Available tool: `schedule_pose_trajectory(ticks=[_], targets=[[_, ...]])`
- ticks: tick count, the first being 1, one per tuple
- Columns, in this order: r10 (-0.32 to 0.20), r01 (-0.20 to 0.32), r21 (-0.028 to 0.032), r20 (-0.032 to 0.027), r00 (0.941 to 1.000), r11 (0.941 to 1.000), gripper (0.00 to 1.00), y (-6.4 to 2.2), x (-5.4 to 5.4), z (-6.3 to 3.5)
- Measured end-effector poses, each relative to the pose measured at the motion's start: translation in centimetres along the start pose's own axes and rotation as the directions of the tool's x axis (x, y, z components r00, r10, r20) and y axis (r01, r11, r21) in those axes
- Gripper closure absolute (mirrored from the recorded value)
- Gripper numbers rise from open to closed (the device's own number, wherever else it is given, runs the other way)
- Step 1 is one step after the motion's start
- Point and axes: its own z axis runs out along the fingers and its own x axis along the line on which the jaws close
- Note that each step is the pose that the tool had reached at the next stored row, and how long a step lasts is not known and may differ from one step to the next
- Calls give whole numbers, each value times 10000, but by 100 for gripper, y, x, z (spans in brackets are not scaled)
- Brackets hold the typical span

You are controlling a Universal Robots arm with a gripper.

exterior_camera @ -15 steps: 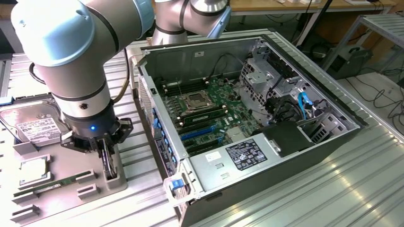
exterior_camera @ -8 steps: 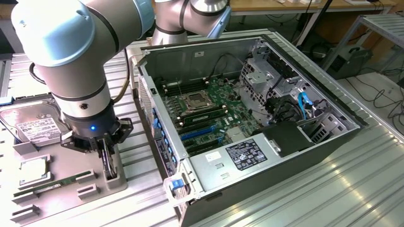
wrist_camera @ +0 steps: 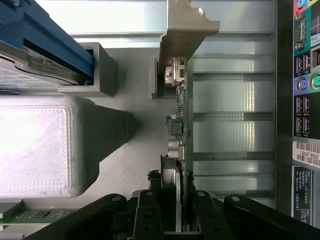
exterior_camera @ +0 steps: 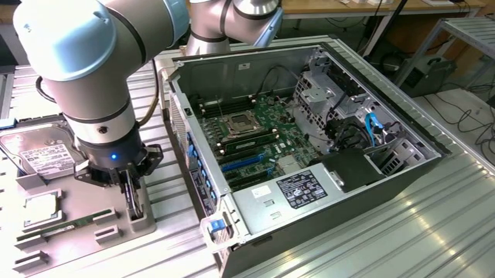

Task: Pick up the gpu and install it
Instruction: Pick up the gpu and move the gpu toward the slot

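Wrist view: tool (wrist_camera: pixel 176 200) tight around gpu (wrist_camera: pixel 181 120)

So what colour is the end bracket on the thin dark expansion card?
Silver-grey; the metal end bracket shows best in wrist view.

My gripper (exterior_camera: pixel 130 186) points straight down over the grey holder tray (exterior_camera: pixel 77 192). Jaws pinch the top edge of the gpu (exterior_camera: pixel 136 207), which stands on edge in a slot directly beneath them. Memory stick (exterior_camera: pixel 68 225) lies flat near the jaws, toward the exterior view's left; hard drive (exterior_camera: pixel 39 152) farther off on that side. Open computer case (exterior_camera: pixel 402 116) sits on the jaws' other side, motherboard (exterior_camera: pixel 255 133) exposed.
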Motion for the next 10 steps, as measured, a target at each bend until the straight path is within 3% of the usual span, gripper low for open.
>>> schedule_pose_trajectory(ticks=[10], targets=[[0,0,2,-3,10000,10000,73,9,0,-208]])
